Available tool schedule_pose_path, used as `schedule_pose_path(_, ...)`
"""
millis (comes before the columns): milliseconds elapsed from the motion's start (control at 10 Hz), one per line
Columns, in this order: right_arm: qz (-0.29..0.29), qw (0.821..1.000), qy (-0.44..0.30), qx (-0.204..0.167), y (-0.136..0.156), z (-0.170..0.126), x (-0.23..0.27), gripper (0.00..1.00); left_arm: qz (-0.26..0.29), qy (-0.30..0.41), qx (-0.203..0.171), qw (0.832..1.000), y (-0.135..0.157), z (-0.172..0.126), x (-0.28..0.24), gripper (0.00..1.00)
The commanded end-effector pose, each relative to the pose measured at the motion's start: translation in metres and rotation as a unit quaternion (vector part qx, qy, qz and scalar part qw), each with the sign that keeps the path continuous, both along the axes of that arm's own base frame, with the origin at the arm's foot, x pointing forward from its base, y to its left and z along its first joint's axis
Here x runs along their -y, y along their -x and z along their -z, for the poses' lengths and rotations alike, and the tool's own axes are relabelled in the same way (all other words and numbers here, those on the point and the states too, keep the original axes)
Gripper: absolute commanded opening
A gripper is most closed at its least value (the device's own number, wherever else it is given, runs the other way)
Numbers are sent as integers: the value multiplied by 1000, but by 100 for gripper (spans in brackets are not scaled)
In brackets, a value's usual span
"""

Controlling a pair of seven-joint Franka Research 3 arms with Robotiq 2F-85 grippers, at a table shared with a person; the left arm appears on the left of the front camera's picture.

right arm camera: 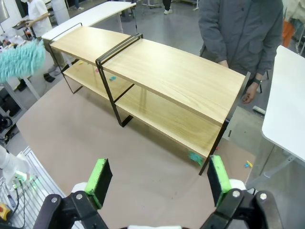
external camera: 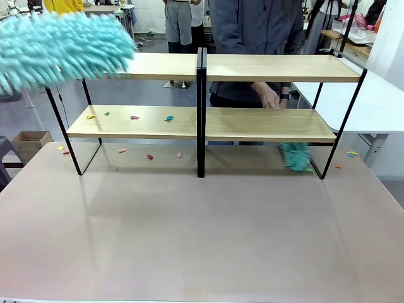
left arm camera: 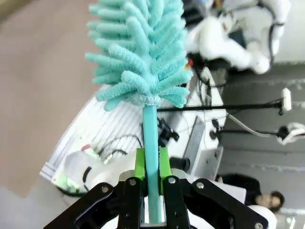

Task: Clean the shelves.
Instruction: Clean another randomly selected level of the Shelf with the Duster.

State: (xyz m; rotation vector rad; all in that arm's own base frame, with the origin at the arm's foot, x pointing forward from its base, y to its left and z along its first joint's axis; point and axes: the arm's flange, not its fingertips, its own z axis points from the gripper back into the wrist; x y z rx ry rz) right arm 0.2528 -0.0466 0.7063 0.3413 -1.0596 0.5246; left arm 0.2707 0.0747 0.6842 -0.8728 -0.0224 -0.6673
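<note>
Located shelves [external camera: 202, 123] across far half of desk [external camera: 202, 240], slanted end legs and centre post on the desk top. Counted four light-wood boards on two tiers, split by the black centre post.

Left jaws: clamped on thin handle of teal duster [left arm camera: 143, 52], green pads [left arm camera: 139, 162] pressed to either side of it. From the front, saw its fluffy head blurred, raised at left end of upper board, covering that corner.

Right jaws: wide apart, holding nothing, high above near side of desk, facing the shelves.

Counted two dusters. Second teal duster [external camera: 295, 156] low under lower right board, near right end leg. Person's hand [external camera: 270, 96] between the two right boards, torso close behind.

Counted four coloured scraps [external camera: 134, 117] on lower left board, five on desk beneath it, a few by right leg. One cardboard box [external camera: 28, 142] on floor, left.
</note>
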Motion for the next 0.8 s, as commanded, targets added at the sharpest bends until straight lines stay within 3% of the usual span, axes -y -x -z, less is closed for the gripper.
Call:
schedule_pose_path(0,-3,1000,-3,2,0,-1,-1,100,90,-51,-53,993,27,42,44,13)
schedule_pose_path(100,-3,1000,-3,2,0,-1,-1,100,151,-62,-100,981,31,66,72,13)
schedule_pose_path(200,-3,1000,-3,2,0,-1,-1,100,173,-88,-120,974,31,86,101,13)
schedule_pose_path(300,-3,1000,-3,2,0,-1,-1,100,196,-81,-203,956,23,82,103,13)
schedule_pose_path(400,-3,1000,-3,2,0,-1,-1,100,143,-62,-100,983,27,79,93,13)
schedule_pose_path(500,-3,1000,-3,2,0,-1,-1,100,143,-62,-100,983,27,79,93,13)
schedule_pose_path(600,-3,1000,-3,2,0,-1,-1,100,181,-75,-148,969,26,111,123,13)
schedule_pose_path(700,-3,1000,-3,2,0,-1,-1,100,119,-66,-134,982,22,116,141,13)
